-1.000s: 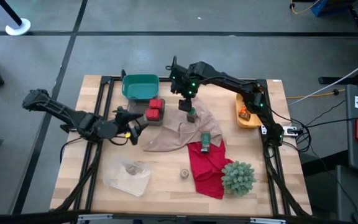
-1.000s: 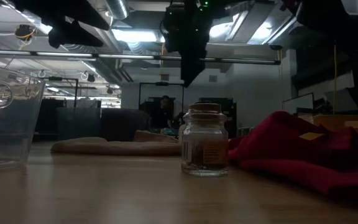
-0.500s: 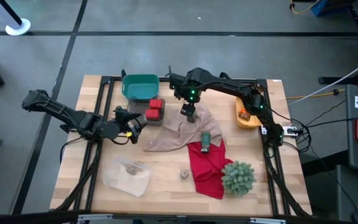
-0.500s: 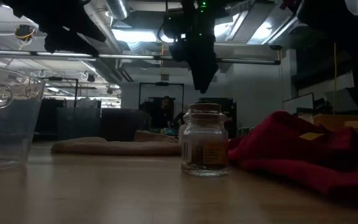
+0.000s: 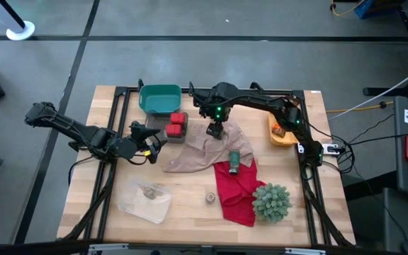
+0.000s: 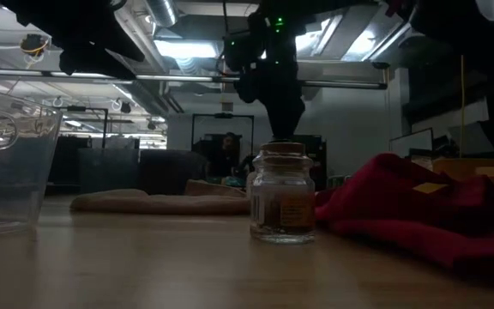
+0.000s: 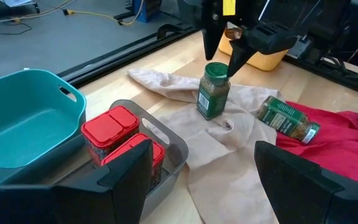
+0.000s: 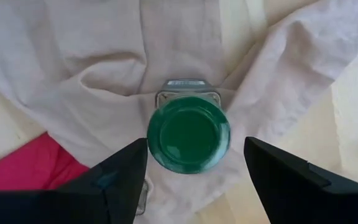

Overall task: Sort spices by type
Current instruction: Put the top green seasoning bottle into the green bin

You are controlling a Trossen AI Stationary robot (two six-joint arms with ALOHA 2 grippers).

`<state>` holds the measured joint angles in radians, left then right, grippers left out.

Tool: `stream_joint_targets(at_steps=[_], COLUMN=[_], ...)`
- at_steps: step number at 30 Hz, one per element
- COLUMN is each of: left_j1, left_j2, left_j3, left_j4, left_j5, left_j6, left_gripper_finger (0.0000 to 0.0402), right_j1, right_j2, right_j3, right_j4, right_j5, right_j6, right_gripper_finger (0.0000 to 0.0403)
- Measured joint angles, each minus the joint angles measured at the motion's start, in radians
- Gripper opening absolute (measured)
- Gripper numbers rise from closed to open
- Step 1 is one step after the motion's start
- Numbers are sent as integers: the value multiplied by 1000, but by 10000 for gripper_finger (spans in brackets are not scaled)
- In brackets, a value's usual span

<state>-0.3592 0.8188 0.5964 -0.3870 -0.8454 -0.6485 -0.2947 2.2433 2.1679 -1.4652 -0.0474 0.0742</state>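
Observation:
An upright dark-green jar (image 8: 188,134) stands on its base on a beige cloth (image 5: 197,152); it also shows in the left wrist view (image 7: 213,90). My right gripper (image 5: 217,131) is open right above it, pointing down, one finger on each side of the green lid, apart from it. A second green jar (image 5: 234,161) lies on its side where the beige cloth meets the red cloth. Two red tins (image 5: 176,124) stand in a grey tray. A small cork-lidded pot (image 6: 282,193) stands near the front. My left gripper (image 5: 154,142) is open and empty, left of the grey tray.
A teal bin (image 5: 160,98) stands at the far edge behind the grey tray. A yellow tray (image 5: 282,129) with orange packets is at the right. A clear container (image 5: 146,198) is at the near left, a red cloth (image 5: 236,188) and a spiky plant (image 5: 271,200) at the near right.
My right gripper has come down and a little toward the table's near right, from higher up near the upright green jar to right over it, its fingers now on either side of the lid. The jar has stayed put.

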Motion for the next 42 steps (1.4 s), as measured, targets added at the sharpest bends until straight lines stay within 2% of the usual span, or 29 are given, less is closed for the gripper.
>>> stream_joint_targets(at_steps=[14,20,25,32,36,42], left_j1=[0,0,0,0,0,0], left_j2=[0,0,0,0,0,0], left_j3=[0,0,0,0,0,0], left_j4=[0,0,0,1,2,5], left_j5=[3,3,4,4,4,4], left_j6=[1,1,1,1,1,-8], left_gripper_finger=[265,265,265,265,265,265], right_j1=[0,0,0,0,0,0], right_j2=[2,1,1,2,2,0], right_j3=[-105,-104,-102,8,78,99], right_j4=[86,111,114,117,207,414], right_j5=[2,2,2,8,39,43], right_j6=[0,0,-4,-30,-68,-162], right_gripper_finger=[267,212,208,208,208,208])
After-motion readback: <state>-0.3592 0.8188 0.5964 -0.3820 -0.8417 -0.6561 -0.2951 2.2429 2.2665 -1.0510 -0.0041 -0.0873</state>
